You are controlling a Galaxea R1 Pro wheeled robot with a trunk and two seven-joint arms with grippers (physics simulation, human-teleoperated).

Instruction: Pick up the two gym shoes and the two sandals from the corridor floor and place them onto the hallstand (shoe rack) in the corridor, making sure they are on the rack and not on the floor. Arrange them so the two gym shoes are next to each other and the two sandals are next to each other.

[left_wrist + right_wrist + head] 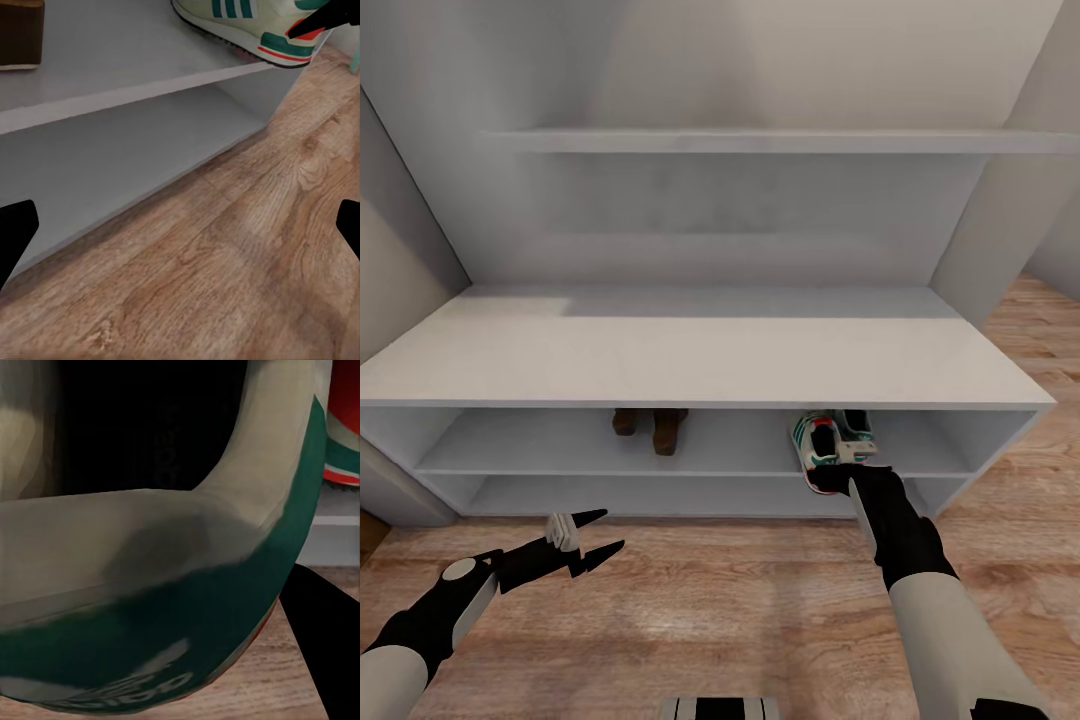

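Right fingers (847, 478) are clamping a gym shoe (822, 452) at the heel, on the shoe rack's (700, 360) upper tier beside its mate (855, 428). Sandals (651, 428) are sitting mid-tier. Left fingers (600, 533) are hanging apart, empty, over the floor (740, 610).

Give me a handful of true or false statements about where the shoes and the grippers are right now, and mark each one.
1. The two sandals sit on the upper open tier of the hallstand. True.
2. The right gripper is at the heel of a gym shoe at that tier's front edge. True.
3. The left gripper holds a sandal. False: it is open and empty, above the corridor floor.
4. A gym shoe lies on the hallstand's top surface. False: the top is bare.
5. The sandals stand to the right of the gym shoes. False: in the head view they stand to the left.
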